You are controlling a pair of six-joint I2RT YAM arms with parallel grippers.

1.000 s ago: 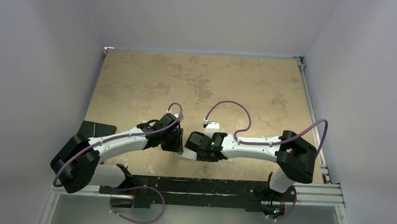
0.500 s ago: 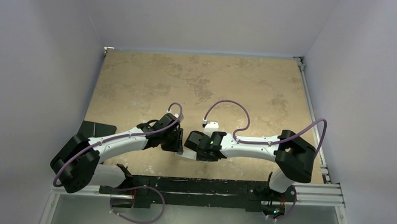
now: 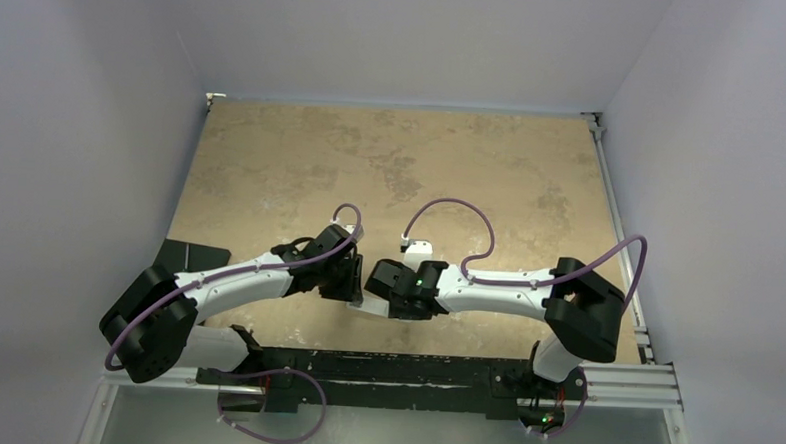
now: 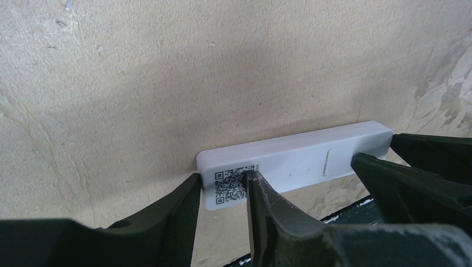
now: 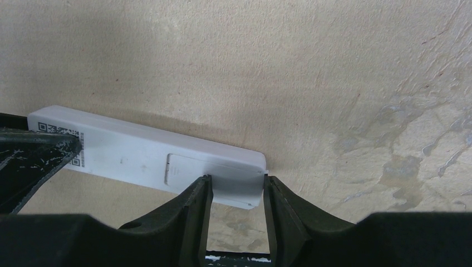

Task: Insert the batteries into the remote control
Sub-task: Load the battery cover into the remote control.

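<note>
White slim plastic remote control (image 4: 295, 158) is clamped at opposite ends by left gripper (image 4: 222, 190) and right gripper (image 5: 235, 186). Left should hold firm while right slides the battery cover (image 5: 195, 169) off squarely.

Right arm (image 3: 496, 283) and its jaws a hair further left

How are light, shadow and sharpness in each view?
Left wrist: remote control and QR label sharp, no glare. Right wrist: sharp, soft shadow on the table behind the remote. Top external: even light, remote mostly hidden.
</note>
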